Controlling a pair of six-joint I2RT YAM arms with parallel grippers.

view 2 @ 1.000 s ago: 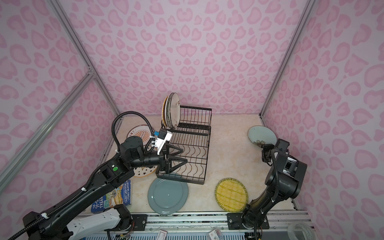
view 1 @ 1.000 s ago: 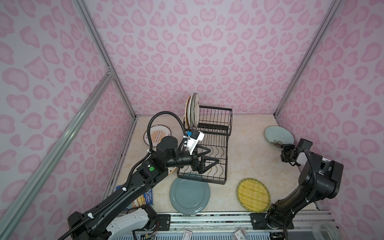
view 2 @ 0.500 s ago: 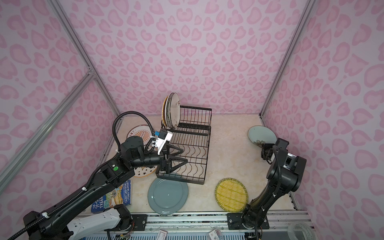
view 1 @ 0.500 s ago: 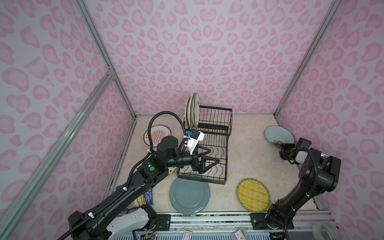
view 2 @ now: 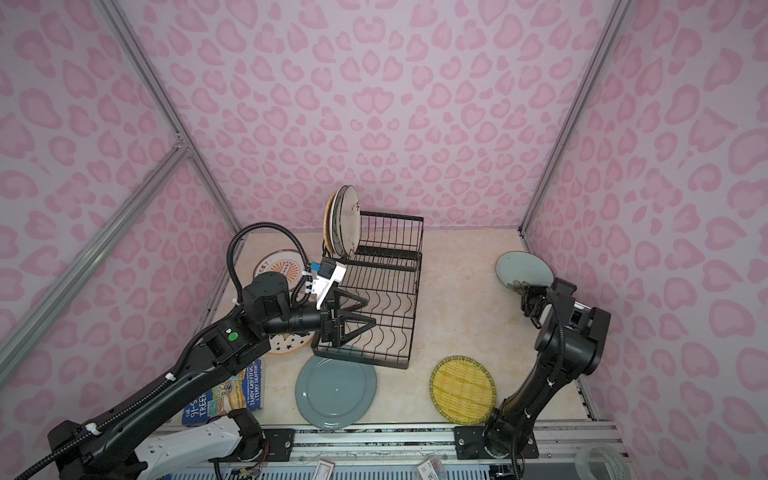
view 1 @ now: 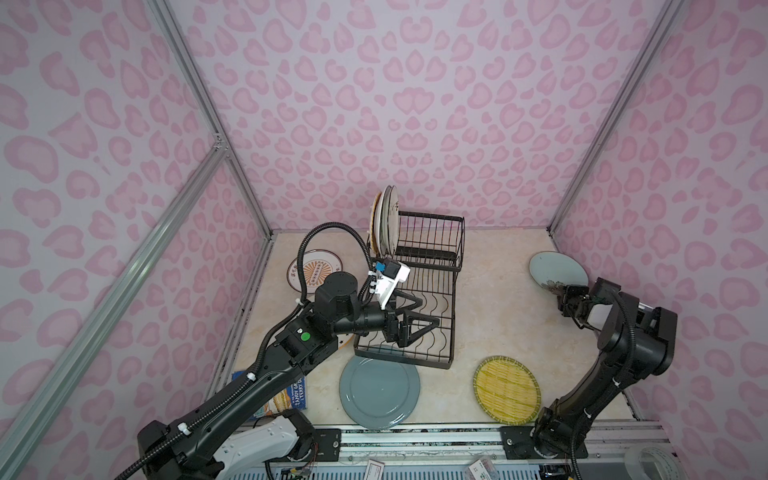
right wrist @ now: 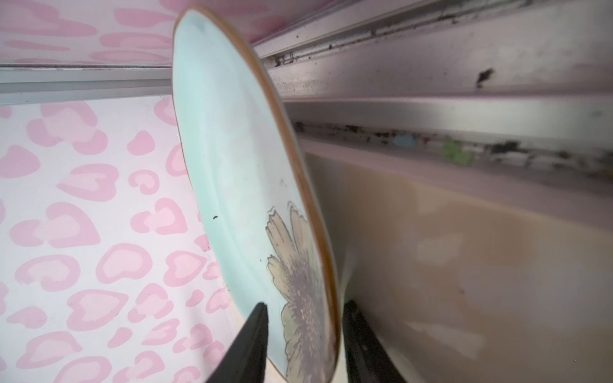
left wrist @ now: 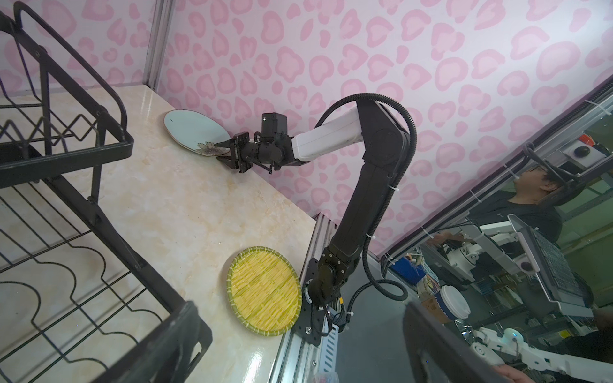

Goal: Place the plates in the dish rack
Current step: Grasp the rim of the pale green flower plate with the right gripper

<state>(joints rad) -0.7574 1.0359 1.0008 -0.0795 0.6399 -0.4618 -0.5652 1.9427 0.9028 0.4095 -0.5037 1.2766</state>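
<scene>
Pink heart-spotted walls (view 1: pixel 415 104), aluminium corner posts (view 1: pixel 613 116), beige marbled tabletop (view 1: pixel 498 307).

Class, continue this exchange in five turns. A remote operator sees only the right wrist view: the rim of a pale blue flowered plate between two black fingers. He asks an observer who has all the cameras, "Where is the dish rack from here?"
Observer: The dish rack stands mid-scene in both top views. Your pale blue plate is well off to its right.
Operator: Is anything loaded in it?
Observer: Yes, a few plates stand upright at its far-left end.
Operator: What about the other arm?
Observer: The left gripper hovers over the rack's lower tier, open and holding nothing.
</scene>
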